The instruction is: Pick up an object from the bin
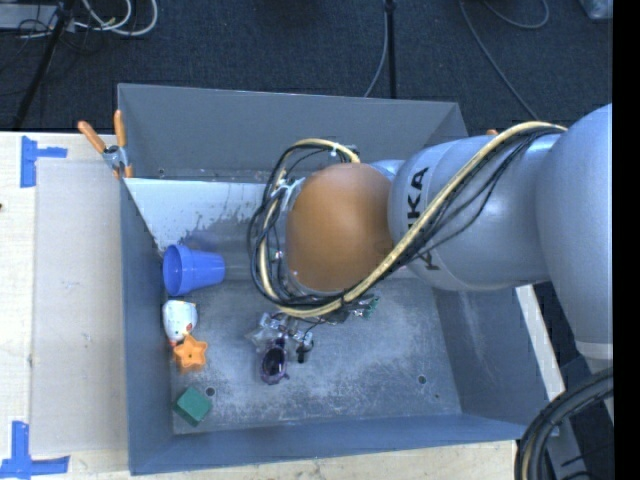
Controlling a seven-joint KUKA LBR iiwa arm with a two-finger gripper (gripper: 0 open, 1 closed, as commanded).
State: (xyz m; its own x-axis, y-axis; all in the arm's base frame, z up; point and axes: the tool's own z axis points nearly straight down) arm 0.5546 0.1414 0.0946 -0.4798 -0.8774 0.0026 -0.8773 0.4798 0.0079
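A: Where the grey robot arm (480,218) is set across the grey metal bin (300,133) from the right, what is seen beneath it?

B: The wrist is hidden under an orange dome-shaped cover (335,228), ringed by black and yellow cables. Below that cover the gripper (284,344) is seen low over the bin's floor, a little left of the middle and toward the near wall.

A: Can the state of its jaws be given?

B: It cannot be told whether they are apart or together; the tip is too small and cluttered to be read.

A: And which thing is nearest to it?

B: A small dark purple object (273,368) is found on the floor just at the gripper's tip, on its near side. Whether it is gripped cannot be told.

A: What else is seen in the bin?

B: Along the left wall, well apart from the gripper, a blue plastic cup (192,268) is laid on its side. Nearer the front come a small white object (179,317), an orange star-shaped piece (190,352) touching it, and a green block (192,405) in the near-left corner.
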